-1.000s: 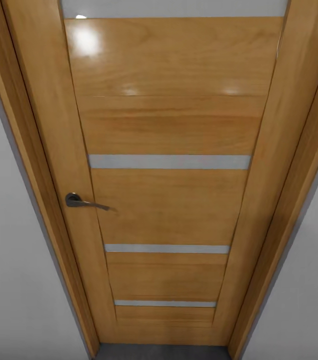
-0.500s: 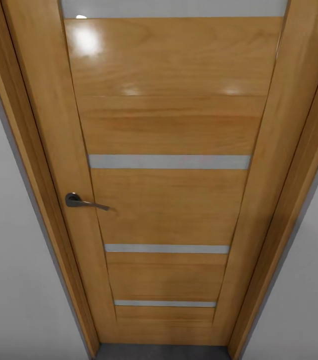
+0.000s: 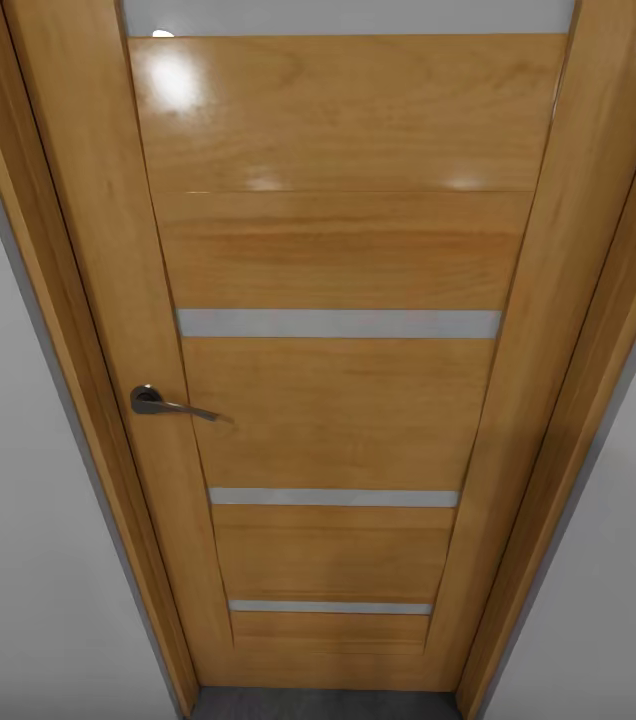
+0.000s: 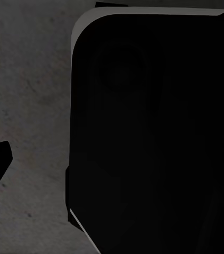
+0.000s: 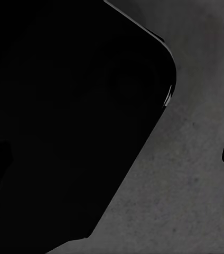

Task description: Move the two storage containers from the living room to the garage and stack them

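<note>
Door: a closed wooden door (image 3: 343, 400) in honey-coloured veneer fills the head view, seen from close up and looking down along it.
Door panels: wide wooden sections are separated by narrow pale grey horizontal strips (image 3: 338, 323) – three across the leaf and part of another at the very top.
Handle: a dark metal lever handle (image 3: 166, 403) sits on the left side of the leaf, its lever pointing toward the middle of the door.
Frame: a wooden door frame (image 3: 53, 300) runs down both sides, narrowing toward the bottom of the view.
Walls: plain pale grey wall (image 3: 18, 560) lies on either side of the frame.
Floor: a sliver of dark grey floor (image 3: 323, 704) shows at the foot of the door; the left wrist view shows the same rough, speckled concrete beside a large black rounded-corner body (image 4: 154, 137) of the robot.
Right wrist view: another black rounded body (image 5: 70, 116) stands over grey concrete – a small dark tip pokes in at one edge.
Writing: none legible on the door or handle.
Tools: I cannot tell whether either tool is open or closed.
Storage containers: not in sight from here, so their place cannot be told.
</note>
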Available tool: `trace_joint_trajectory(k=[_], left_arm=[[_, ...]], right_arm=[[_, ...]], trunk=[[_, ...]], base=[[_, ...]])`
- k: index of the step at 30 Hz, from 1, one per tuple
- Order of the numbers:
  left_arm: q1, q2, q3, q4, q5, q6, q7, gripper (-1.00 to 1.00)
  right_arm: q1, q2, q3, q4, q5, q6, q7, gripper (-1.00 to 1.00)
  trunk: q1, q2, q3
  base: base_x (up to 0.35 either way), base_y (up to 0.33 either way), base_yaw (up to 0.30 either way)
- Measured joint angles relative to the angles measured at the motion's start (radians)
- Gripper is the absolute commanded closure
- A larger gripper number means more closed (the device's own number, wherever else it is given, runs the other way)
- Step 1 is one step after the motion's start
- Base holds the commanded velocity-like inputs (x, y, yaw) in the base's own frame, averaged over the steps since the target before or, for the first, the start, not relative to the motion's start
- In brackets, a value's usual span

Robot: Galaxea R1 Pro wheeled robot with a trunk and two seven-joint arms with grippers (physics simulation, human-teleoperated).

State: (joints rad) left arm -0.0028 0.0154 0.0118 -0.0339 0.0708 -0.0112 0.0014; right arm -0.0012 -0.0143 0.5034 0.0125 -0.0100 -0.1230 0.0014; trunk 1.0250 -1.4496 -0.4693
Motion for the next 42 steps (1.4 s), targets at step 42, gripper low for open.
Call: trace_joint_trajectory(k=[42], left_arm=[[0.0,-0.001,-0.01,0.0,-0.007,0.0,-0.003,-1.0]], right_arm=[[-0.014,-0.074,0.007,-0.537,0.004,0.188,0.003,-1.0]], trunk=[[0.0,0.0,0.0]], base=[[0.0,0.0,0.0]])
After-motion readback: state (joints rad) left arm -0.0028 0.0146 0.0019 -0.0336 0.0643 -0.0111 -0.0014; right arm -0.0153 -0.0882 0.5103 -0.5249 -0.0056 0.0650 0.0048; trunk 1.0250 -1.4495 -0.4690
